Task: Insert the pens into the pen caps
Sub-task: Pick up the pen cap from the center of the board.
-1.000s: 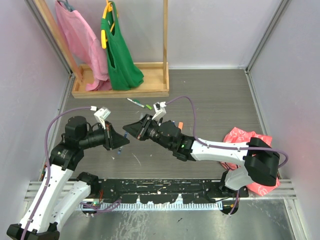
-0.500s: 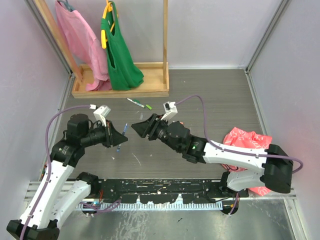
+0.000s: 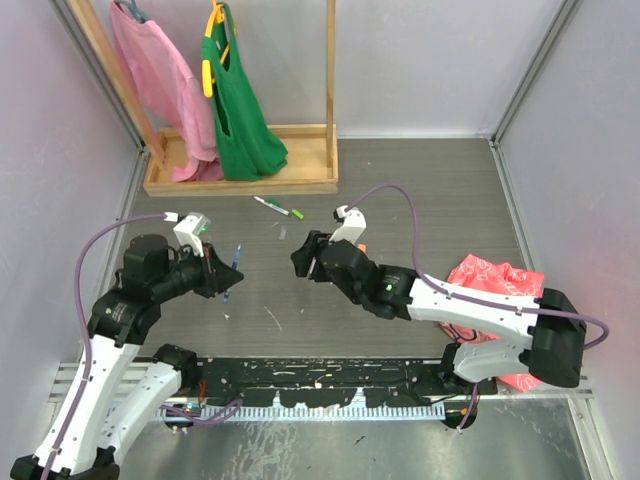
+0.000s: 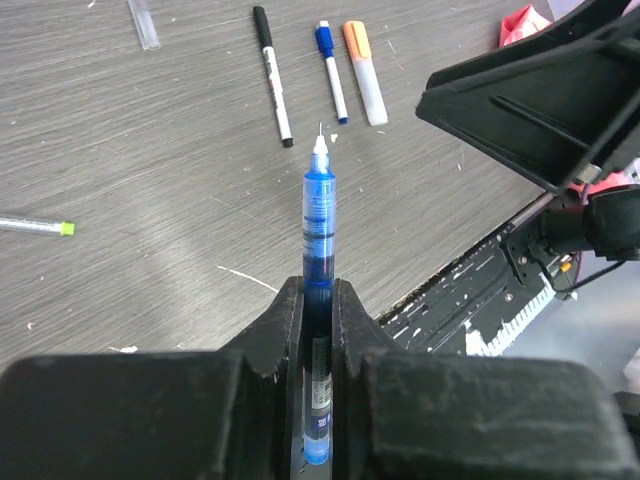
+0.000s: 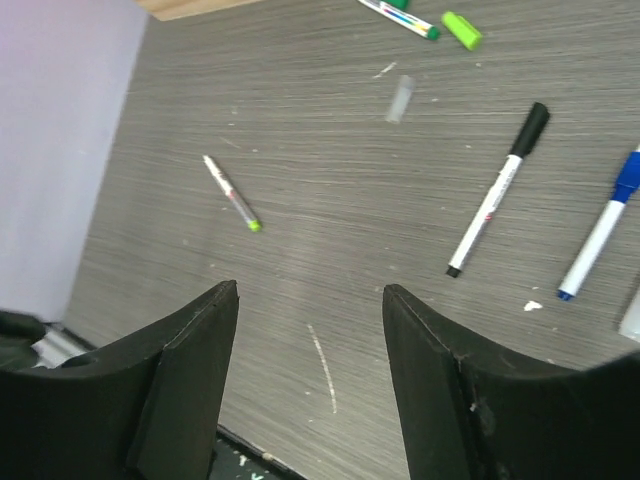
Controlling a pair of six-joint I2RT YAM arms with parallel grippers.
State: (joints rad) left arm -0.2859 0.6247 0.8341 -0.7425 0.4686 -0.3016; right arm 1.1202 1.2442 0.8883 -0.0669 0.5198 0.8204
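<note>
Pen status first: the slim translucent blue pen (image 4: 319,205) with the bare fine tip is pinched between the fingers of the left gripper (image 4: 318,292). The jaws are clamped tight on its lower barrel, so the tip end pokes straight out past the fingertips, up off the grey wood-grain tabletop (image 4: 150,150). The right gripper (image 5: 310,295) sits just to the right of it, facing it, and the two are near each other but not touching. Its jaws are spread wide with nothing in them, and you only see bare table through the gap. Everything else is lying flat on the table. A white-barrelled pen with a black cap (image 5: 497,205) and a white-barrelled pen with a blue cap (image 5: 600,235) lie side by side to the right of that gap, with a stubby orange-ended marker (image 4: 365,85) just beside the blue one. A thin grey pen with a light green end (image 5: 231,193) lies on its own further left, well apart from those three. Over on the far side, near the wooden rack base (image 3: 240,185), there's a white pen with green ends (image 5: 400,17) and a short light green cap (image 5: 461,29) just beside it, not on it. Between that pair and the black one lies a small clear tube (image 5: 399,100), too blurry for me to say what it is.
</note>
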